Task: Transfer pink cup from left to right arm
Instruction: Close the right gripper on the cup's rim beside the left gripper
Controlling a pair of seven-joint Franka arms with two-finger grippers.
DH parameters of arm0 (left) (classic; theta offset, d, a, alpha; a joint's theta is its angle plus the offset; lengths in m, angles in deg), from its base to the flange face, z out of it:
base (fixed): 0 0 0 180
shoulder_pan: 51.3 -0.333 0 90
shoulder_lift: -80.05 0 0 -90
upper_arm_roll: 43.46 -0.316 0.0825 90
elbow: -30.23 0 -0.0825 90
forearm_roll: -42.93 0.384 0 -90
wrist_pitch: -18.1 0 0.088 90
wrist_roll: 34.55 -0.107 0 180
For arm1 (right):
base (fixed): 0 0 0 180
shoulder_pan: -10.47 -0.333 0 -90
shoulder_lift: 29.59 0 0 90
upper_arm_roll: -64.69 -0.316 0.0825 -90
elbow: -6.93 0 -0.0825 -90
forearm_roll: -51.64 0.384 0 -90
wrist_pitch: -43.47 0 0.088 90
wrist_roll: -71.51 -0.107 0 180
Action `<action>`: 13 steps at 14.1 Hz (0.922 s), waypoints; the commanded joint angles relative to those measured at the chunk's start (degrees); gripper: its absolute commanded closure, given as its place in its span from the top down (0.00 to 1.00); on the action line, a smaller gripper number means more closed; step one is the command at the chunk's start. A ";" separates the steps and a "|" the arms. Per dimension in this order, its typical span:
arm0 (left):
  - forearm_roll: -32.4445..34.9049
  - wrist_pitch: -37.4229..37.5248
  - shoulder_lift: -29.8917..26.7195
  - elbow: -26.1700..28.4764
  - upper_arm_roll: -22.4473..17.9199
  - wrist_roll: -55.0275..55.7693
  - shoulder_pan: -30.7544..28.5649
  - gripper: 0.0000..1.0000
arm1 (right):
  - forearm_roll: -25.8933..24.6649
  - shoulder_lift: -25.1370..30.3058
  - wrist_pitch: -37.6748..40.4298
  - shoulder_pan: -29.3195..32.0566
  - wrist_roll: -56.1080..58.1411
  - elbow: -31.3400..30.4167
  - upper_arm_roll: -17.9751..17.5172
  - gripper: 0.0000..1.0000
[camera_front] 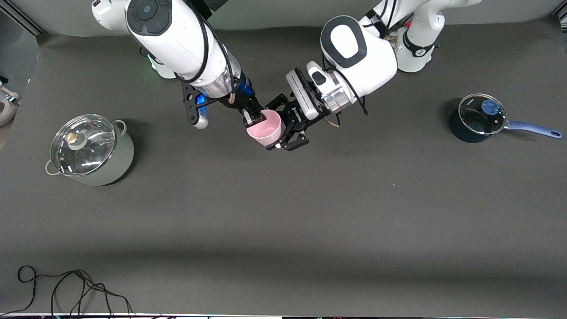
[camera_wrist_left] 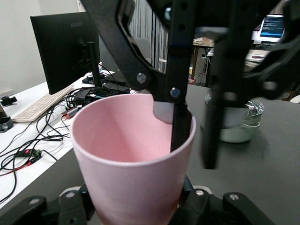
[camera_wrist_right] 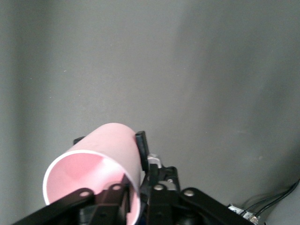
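Observation:
The pink cup (camera_front: 265,127) hangs in the air over the table's middle, between the two grippers. My left gripper (camera_front: 272,130) is shut on the cup's body, with a finger on each side (camera_wrist_left: 136,208). My right gripper (camera_front: 253,118) reaches to the cup's rim. One of its fingers (camera_wrist_left: 178,131) is inside the cup and the other is outside the wall, with a small gap showing there. In the right wrist view the cup (camera_wrist_right: 101,150) lies tilted with its mouth toward the camera, and the right gripper (camera_wrist_right: 138,192) straddles its rim.
A pale green pot with a glass lid (camera_front: 91,149) stands toward the right arm's end. A dark blue saucepan with a lid (camera_front: 480,118) stands toward the left arm's end. Black cables (camera_front: 66,290) lie at the table's near edge.

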 commanded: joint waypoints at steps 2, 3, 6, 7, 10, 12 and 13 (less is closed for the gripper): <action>-1.04 -0.25 -0.50 -0.06 -0.42 0.39 -0.14 0.44 | -0.69 -0.78 1.05 -0.68 1.11 1.69 0.35 0.00; -1.04 -0.33 -0.50 -0.06 -0.42 0.39 -0.14 0.48 | -0.60 -0.78 1.14 -0.60 1.55 1.69 0.35 0.00; -1.04 -0.25 -0.50 0.02 -0.42 0.39 -0.22 0.55 | -0.51 -0.78 1.05 -0.51 2.78 1.69 0.35 0.00; -1.04 -0.33 -0.50 0.02 -0.51 0.39 -0.22 0.62 | -0.51 -0.78 1.05 -0.33 3.48 1.69 0.35 0.00; -1.04 -0.42 -0.33 0.02 -0.77 0.48 -0.31 0.85 | -0.60 -0.78 1.05 0.02 9.27 1.34 0.79 0.00; -0.87 -0.34 0.29 -0.06 -0.86 0.48 -0.57 0.98 | -1.47 -0.69 1.14 0.37 13.83 1.16 1.06 0.00; -0.87 -0.33 0.38 0.02 -0.95 0.48 -0.58 0.98 | -2.61 -0.69 1.23 1.07 17.51 0.64 1.32 0.00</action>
